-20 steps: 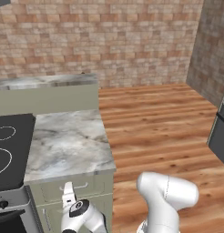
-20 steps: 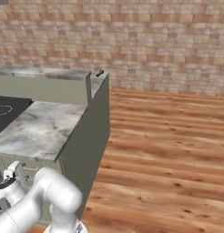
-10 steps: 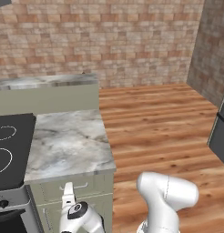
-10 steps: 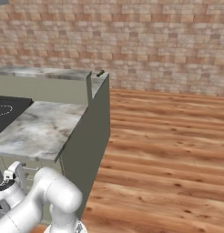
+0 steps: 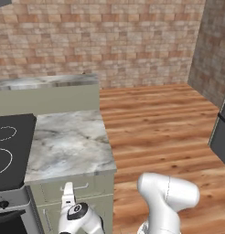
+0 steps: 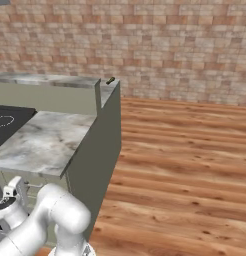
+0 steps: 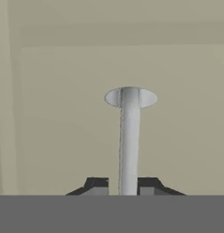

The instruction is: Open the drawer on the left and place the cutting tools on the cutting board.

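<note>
Where the scene begins at far left, a black stovetop sits flush beside a grey marble counter. Behind both runs a raised ledge of the same marble on a sage-green backing. A small dark object lies on the lower marble surface behind the ledge's right end; too small to identify. Right of the cabinet block, wood plank floor runs to a brick wall at the far side. A dark appliance edge shows at far right.

Under the counter's near edge sits the drawer, sage-green front, closed flush. Its handle is a thin silver bar with a round mount at the end.

Gripper is low against the drawer front, white hand visible just below the counter lip in both base views. In the hand view the bar runs straight down between the two dark fingertips, one on each side, the right one up against the bar, the left one with a clear gap showing. Jaws nearly closed, around the handle, not yet clamped on it.
</note>
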